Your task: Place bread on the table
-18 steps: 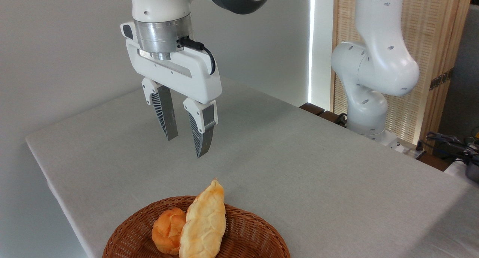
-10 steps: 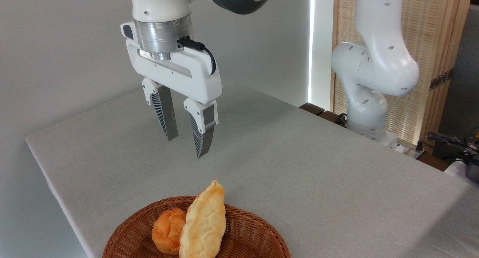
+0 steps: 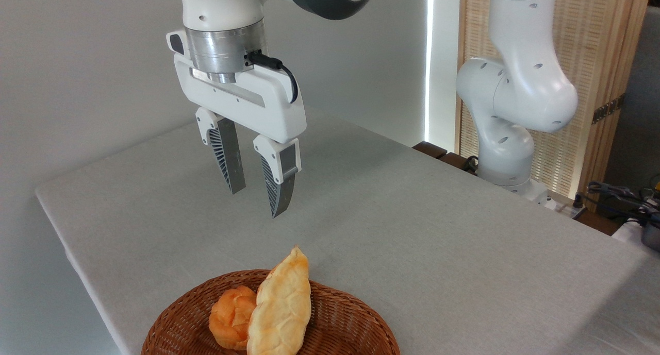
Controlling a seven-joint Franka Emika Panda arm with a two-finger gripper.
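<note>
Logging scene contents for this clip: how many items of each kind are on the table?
Long pale loaf: 1
Round orange bun: 1
Wicker basket, holding both: 1
Total: 3

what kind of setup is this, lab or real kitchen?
Most likely a lab or demo room, not a kitchen. The arm is mounted beside a plain cloth-covered table, loose cables lie at its right edge, and the only props are a basket holding bread and a bun.
</note>
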